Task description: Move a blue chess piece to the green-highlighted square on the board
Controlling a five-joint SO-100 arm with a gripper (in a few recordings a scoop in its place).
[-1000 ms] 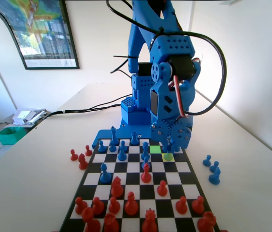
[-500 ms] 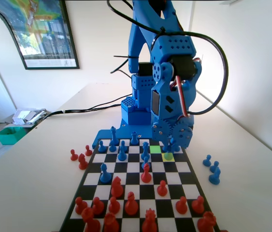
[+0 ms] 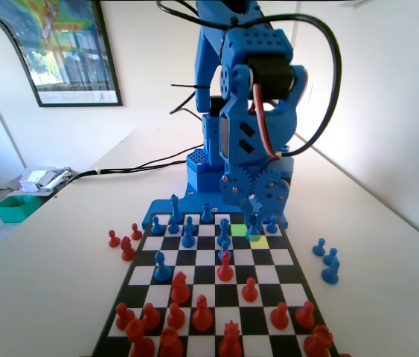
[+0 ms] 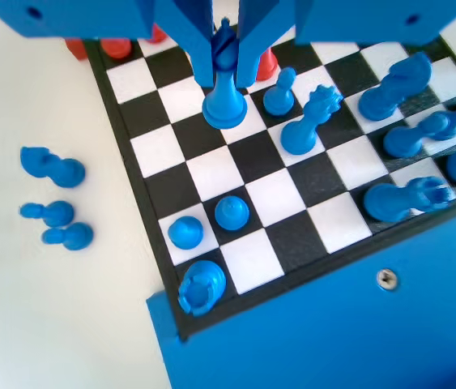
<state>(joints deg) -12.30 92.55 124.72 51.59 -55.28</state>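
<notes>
My gripper is shut on a slim blue chess piece near the far right of the board in the fixed view. The piece hangs just above the yellow-lime square, a little to its left. The green-highlighted square lies one square further left and is bare. In the wrist view the two jaws of the gripper pinch the top of the blue chess piece, whose round base floats over the board.
Blue pieces stand along the far rows and red pieces crowd the near rows. Three blue pieces lie off the board on the right, red ones on the left. A crowned blue piece stands just left of the green square.
The arm has risen and swung slightly left. The blue piece, which stood on the yellow-lime square between the jaws, is now lifted off it and carried a little leftward.
</notes>
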